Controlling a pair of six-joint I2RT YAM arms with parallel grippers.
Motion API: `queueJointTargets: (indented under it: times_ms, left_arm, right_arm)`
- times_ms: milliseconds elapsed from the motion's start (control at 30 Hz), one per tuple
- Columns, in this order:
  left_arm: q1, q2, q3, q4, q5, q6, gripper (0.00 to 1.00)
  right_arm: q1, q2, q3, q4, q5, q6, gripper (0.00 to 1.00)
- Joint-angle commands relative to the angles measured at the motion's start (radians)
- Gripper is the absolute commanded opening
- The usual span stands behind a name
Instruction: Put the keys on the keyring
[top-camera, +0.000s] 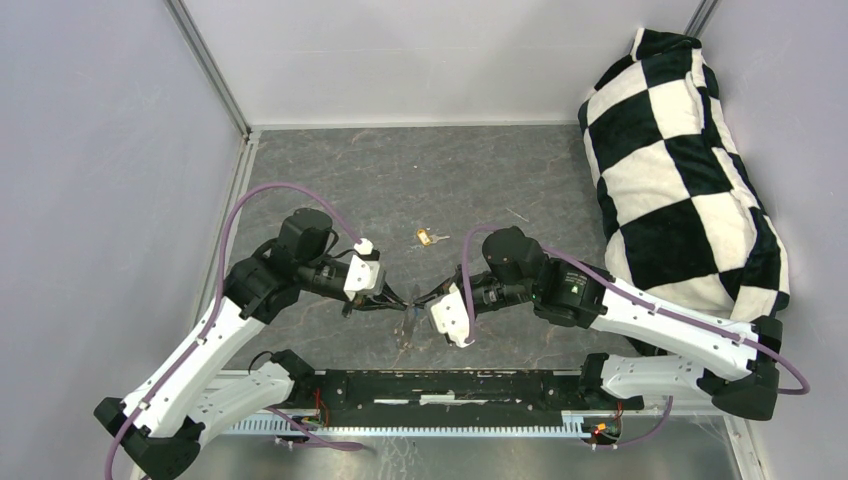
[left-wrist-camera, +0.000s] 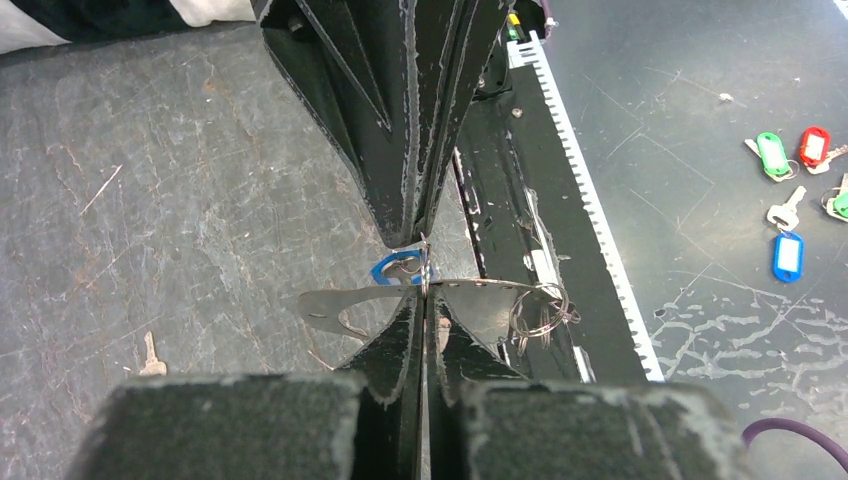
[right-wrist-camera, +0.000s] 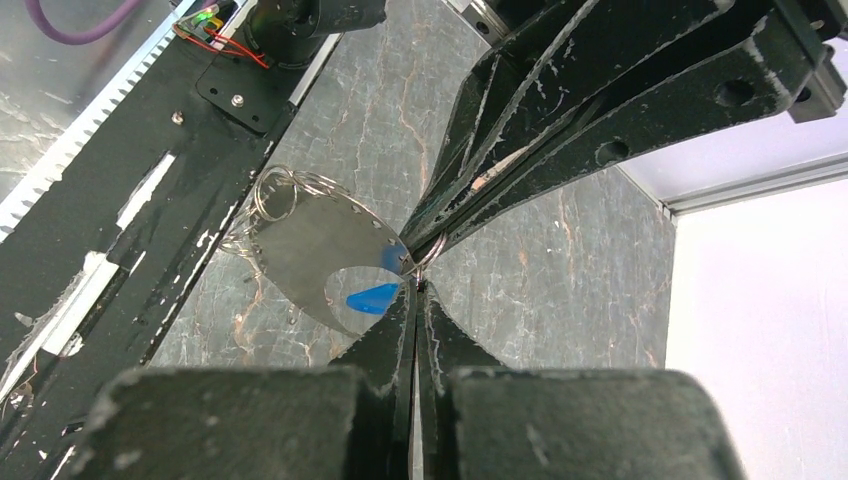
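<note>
My two grippers meet tip to tip above the table's near middle. My left gripper (top-camera: 396, 298) (left-wrist-camera: 424, 296) is shut on the edge of the keyring (left-wrist-camera: 335, 300), a thin grey-silver curved band with small wire rings (left-wrist-camera: 540, 308) at one end. It also shows in the right wrist view (right-wrist-camera: 310, 245). My right gripper (top-camera: 426, 297) (right-wrist-camera: 413, 287) is shut, its tips on the same band, and something blue shows through the band's opening (right-wrist-camera: 372, 298). The brass-gold key (top-camera: 428, 237) lies loose on the table beyond both grippers.
A black-and-white checkered cushion (top-camera: 680, 170) fills the right side of the table. A black toothed rail (top-camera: 450, 385) runs along the near edge between the arm bases. Coloured key tags (left-wrist-camera: 790, 255) lie on the surface beyond the rail.
</note>
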Motion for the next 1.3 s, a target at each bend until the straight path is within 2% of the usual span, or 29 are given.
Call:
queueJointTargets:
  times_ms: [0,733,1267]
  left_arm:
    - [-0.003,0.003,0.001,0.043,0.008,-0.041,0.02]
    - [-0.003,0.006,-0.004,0.113,-0.032,-0.142,0.02]
    - [-0.002,0.003,-0.013,0.096,-0.034,-0.120,0.02]
  right_arm:
    - [0.006,-0.026,0.000,0.035,-0.027,-0.016,0.00]
    - [0.053,-0.025,0.002,0.015,-0.022,-0.006,0.00]
    - [0.051,-0.003,0.045,0.032,-0.012,-0.012,0.01]
